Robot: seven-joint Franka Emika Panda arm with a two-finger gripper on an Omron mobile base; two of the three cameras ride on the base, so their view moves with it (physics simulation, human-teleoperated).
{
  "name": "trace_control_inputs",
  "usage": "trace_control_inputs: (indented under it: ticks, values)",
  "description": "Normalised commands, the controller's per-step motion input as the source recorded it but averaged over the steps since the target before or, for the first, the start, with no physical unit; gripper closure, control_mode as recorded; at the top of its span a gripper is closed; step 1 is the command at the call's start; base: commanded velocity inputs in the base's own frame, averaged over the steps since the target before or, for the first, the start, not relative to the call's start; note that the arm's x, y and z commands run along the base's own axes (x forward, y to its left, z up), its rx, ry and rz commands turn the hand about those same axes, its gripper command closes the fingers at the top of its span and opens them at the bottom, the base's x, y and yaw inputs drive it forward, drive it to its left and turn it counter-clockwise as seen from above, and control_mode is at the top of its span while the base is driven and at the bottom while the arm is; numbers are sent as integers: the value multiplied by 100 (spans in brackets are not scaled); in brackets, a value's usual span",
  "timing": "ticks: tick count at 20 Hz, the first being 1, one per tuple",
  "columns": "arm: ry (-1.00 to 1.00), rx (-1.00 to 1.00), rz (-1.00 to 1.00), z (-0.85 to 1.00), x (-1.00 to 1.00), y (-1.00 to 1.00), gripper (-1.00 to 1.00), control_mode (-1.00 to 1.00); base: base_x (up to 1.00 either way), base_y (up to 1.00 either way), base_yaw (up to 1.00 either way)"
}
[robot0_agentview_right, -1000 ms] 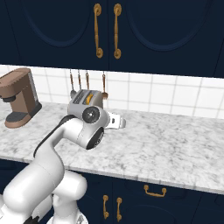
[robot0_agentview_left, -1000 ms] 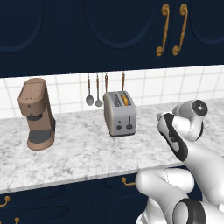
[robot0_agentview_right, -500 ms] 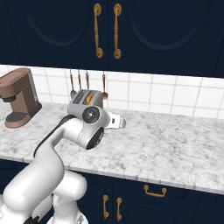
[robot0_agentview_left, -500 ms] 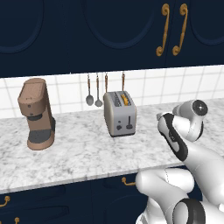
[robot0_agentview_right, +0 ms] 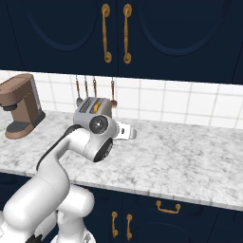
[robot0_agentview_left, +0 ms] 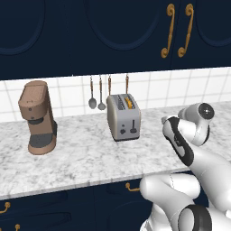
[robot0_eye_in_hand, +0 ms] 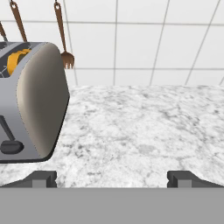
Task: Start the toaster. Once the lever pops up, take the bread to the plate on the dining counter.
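Note:
The silver-grey toaster (robot0_agentview_left: 123,118) stands on the marble worktop against the tiled wall. The bread (robot0_agentview_left: 129,102) sits in one of its slots, with only its orange crust showing above the top. A small black lever (robot0_eye_in_hand: 11,146) sits low on the toaster's front face. My gripper (robot0_eye_in_hand: 112,178) is open with nothing between its fingers. It hovers over the worktop to the right of the toaster (robot0_eye_in_hand: 35,100) and does not touch it. In the right base view my hand (robot0_agentview_right: 125,132) pokes out just right of the toaster (robot0_agentview_right: 93,108). The plate and the dining counter are out of view.
A taller brown coffee machine (robot0_agentview_left: 37,117) stands at the left of the marble worktop (robot0_agentview_left: 85,158). Spoons and a fork (robot0_agentview_left: 101,92) hang on the tiled wall behind the toaster. Navy cabinets with gold handles (robot0_agentview_left: 178,29) hang overhead.

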Motion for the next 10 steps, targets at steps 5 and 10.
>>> trace_control_inputs:
  ticks: [5, 10]
  values:
    - [0, 0, 0, 0, 0, 0, -100, -100, 0, 0, 0]
    - [0, 0, 0, 0, 0, 0, -100, -100, 0, 0, 0]
